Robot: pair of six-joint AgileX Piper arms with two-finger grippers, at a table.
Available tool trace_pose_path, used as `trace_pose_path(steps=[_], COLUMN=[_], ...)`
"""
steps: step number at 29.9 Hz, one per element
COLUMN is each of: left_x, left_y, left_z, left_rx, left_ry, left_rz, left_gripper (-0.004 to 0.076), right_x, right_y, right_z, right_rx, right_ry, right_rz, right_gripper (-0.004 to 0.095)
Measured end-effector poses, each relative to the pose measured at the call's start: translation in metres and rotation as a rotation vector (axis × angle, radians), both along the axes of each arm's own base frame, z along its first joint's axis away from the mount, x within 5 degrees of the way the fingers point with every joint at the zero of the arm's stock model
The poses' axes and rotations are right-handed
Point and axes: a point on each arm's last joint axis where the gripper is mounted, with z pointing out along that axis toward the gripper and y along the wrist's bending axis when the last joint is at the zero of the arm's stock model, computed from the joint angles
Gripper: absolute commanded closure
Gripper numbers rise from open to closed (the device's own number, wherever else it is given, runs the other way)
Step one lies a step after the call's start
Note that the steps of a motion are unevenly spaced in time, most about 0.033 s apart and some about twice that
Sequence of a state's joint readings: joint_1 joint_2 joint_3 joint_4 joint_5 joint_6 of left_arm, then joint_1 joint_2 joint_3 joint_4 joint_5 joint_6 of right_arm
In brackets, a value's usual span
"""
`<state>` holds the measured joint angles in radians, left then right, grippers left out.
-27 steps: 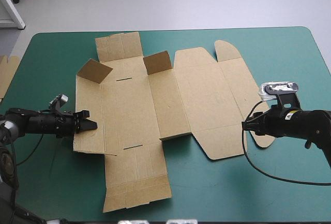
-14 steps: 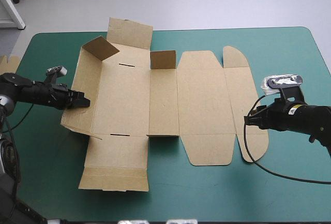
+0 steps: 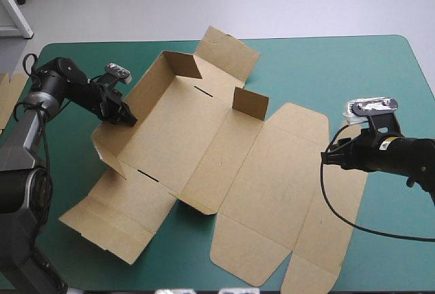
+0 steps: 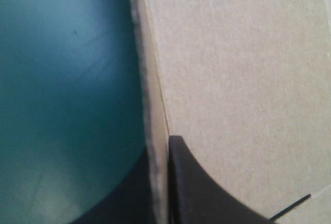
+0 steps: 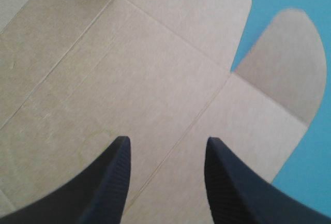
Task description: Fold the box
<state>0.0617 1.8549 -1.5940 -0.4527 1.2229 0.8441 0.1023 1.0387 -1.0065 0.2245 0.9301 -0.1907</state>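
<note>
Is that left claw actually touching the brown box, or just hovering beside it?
Touching. In the left wrist view the left claw is shut on the box, its raised wall's edge pinched between the two black fingers.

No text, label, brand, number or sign can be read in any view. The box (image 3: 178, 131) shows only plain brown board, and the worktop (image 3: 326, 70) only its unmarked teal-green cover.
</note>
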Motion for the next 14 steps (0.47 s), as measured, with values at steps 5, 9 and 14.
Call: trace_pose_path(steps=[5,9,14], left_x=[0.022,0.039,0.056], left_y=[-0.014,-0.023,-0.036], left_z=[0.016,0.032,0.043], left_rx=[0.053,0.119,0.201], left_ry=[-0.124,-0.220,-0.313], left_rz=[-0.164,-0.226,-0.321], left_gripper=[0.0712,0.0712,0.0712], right_x=[-0.001,-0.001,-0.001], right_y=[0.000,0.000,0.000], right_z=[-0.001,-0.001,-0.001], right_rx=[-0.001,-0.002,-0.002], right_ry=[0.012,0.016,0.019], right_rz=[0.003,0.004,0.004], right_gripper=[0.0486,0.0486,0.0486])
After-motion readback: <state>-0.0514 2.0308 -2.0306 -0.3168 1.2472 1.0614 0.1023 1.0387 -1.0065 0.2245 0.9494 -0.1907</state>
